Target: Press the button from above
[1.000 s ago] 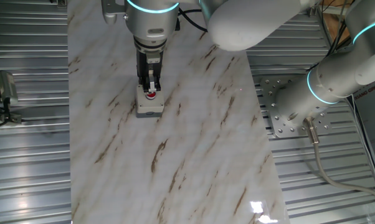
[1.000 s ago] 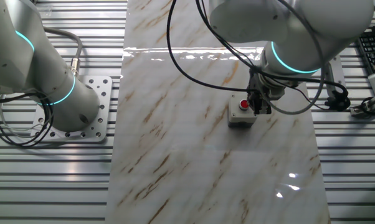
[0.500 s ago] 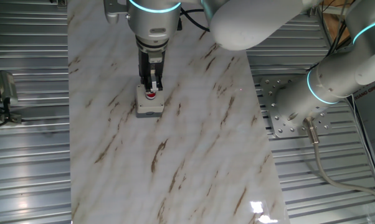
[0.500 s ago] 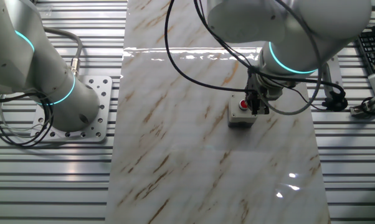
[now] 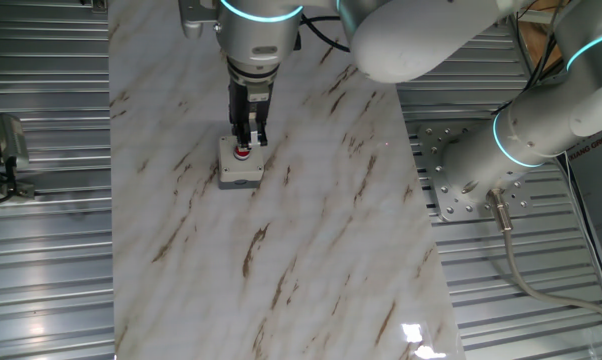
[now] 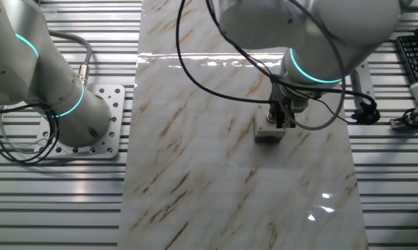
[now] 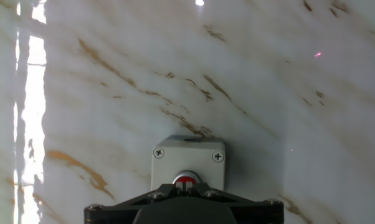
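Gripper (image 5: 248, 140), closed, sits over unlabelled grey box's (image 7: 188, 160) red button (image 7: 185, 181).

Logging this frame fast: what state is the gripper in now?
Gripper: directly over the red button on its grey box; it is shut.

Looks like a robotics lab to me: I'm seeing a marble-look tabletop (image 5: 311, 230), ribbed aluminium decking (image 5: 41, 260), a bolted arm base plate (image 5: 461, 180), and a keyboard (image 6: 414, 55) nearby.
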You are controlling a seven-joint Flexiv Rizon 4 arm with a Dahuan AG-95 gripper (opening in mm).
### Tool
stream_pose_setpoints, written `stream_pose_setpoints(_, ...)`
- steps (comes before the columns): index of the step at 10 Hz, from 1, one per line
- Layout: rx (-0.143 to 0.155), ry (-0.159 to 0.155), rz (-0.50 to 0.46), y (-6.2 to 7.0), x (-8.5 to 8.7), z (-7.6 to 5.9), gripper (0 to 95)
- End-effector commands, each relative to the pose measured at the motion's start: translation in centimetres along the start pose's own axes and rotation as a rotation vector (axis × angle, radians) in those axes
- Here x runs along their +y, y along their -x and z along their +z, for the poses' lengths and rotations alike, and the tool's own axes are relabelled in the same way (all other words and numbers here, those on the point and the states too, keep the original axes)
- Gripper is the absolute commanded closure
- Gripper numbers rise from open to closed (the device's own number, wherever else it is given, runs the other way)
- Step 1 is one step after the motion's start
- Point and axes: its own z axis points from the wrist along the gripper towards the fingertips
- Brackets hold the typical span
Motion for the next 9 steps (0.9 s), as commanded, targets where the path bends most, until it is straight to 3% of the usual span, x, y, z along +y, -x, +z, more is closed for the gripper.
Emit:
stream_pose_setpoints(1, -0.004, -0.001, -0.002, -0.08, 0.00, 0.16, 95.0)
stream_pose_setpoints(9, -0.004, 0.002, -0.004, -0.07, 0.03, 0.41, 95.0)
